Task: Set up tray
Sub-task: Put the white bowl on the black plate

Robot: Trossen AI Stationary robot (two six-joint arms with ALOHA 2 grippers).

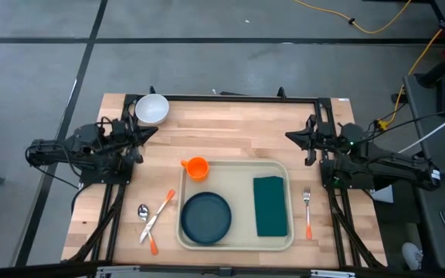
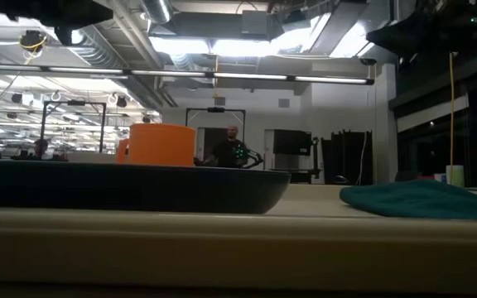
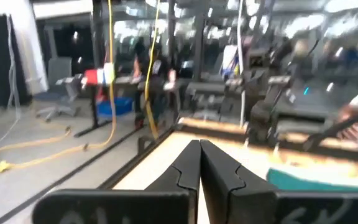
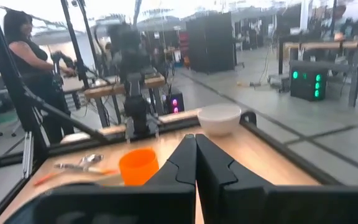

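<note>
The tray [image 1: 236, 241] lies at the table's [image 1: 238, 127] near middle, holding a plate [image 1: 205, 215], cloth [image 1: 270, 205] and cup [image 1: 197, 167]. Outside it lie a fork [image 1: 307, 211] on the right, a spoon [image 1: 144, 219] and knife [image 1: 160, 213] on the left, and a bowl [image 1: 152, 109] at the far left corner. Both the left gripper [image 3: 199, 163] and right gripper [image 4: 196, 157] wait at the table's far sides, fingers pressed together, holding nothing. Cutlery and bowl probably come next; that calls for opening and reaching.

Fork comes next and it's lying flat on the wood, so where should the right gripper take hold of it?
Probably by the orange handle of the fork, coming straight down with the right gripper, fingers across the handle. The fork lies flat beside the tray, tines pointing away from the table's front edge, and the handle looks thicker than the metal end.
</note>
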